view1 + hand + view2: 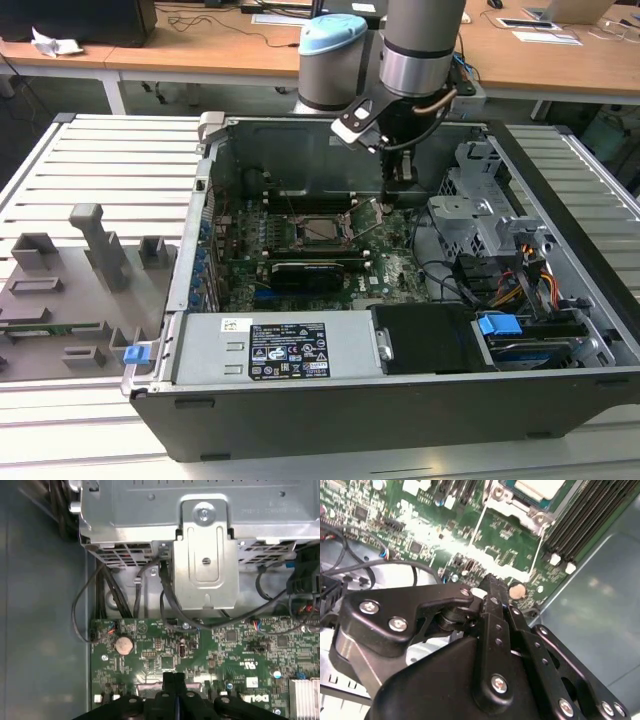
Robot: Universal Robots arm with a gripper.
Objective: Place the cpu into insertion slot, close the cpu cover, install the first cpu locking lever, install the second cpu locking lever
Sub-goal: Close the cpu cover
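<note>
Two thin locking levers reach out from the insertion slot, so take that slot as your landmark. Well apart from it, toward the exterior view's left, grey fixture blocks stand on the tabletop outside the computer case. In the slot itself the cpu lies flat with its pale top up. The cpu cover stands open, leaving it uncovered, so you can judge the chip seated. Just beside the slot, toward the exterior view's right, the fingers hang low over the board, pressed together and holding nothing. Their tip is near the coin battery. Closed like that, they suit nudging a thin lever, not carrying. Farther right stands the metal drive cage.
</note>
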